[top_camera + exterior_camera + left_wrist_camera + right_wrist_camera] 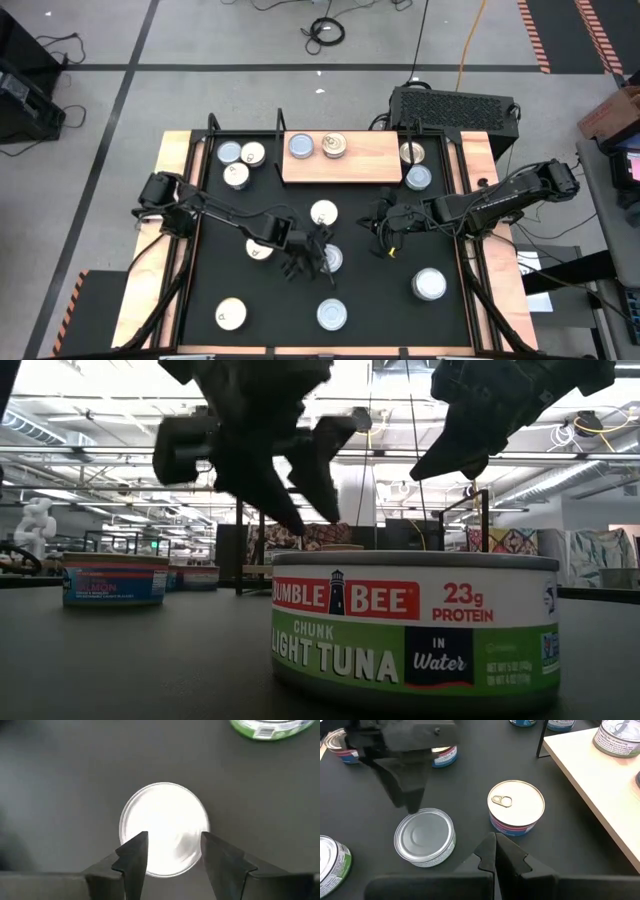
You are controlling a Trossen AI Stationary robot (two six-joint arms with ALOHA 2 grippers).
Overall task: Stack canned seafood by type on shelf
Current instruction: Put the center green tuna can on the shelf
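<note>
Left gripper (305, 262) hangs over a silver-top tin (164, 827) mid-surface (400, 320). Fingers (134, 857) apart, tips straddling the tin's near edge w/o touching; tin sits directly under and just fwd of them. Tin's round, no long axis, so approach angle likely doesn't matter. Right gripper (495, 851) nearby, fingers together, holding nothing. Shelf (350, 165) lies well beyond.
</note>
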